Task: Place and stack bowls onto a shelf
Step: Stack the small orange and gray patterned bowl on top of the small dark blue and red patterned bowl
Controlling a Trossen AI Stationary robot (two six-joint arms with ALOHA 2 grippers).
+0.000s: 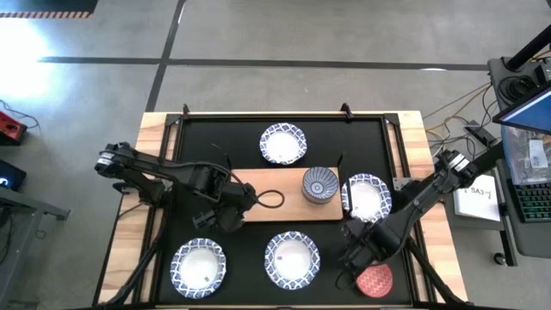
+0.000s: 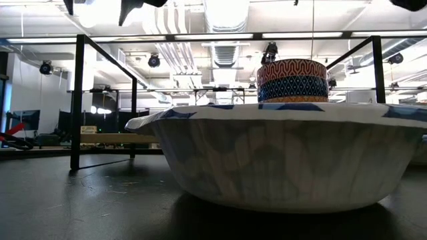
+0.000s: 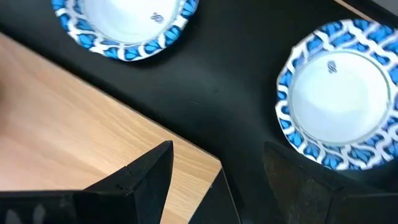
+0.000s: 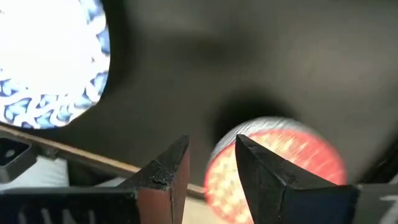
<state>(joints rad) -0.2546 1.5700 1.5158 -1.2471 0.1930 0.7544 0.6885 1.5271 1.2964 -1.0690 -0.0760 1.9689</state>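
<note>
Hovering right gripper over speckled red bowl, jaws apparently parted

Grey concrete floor crossed by dark lines surrounds the black tabletop. A side desk holds cables and a keyboard (rather cluttered). Overhead, bright strip lights and silver ducting.

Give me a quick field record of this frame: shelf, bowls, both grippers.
shelf: wooden board, mid-table
on shelf: stack of small bowls, patterned blue-white on top
wide bowls: four on the black tabletop: back, right of shelf, front left, front centre
red bowl: speckled, front right, on tabletop
left gripper: open, empty, over the shelf's left end
right gripper: jaws apart, above the red bowl's rim, not holding it
</note>
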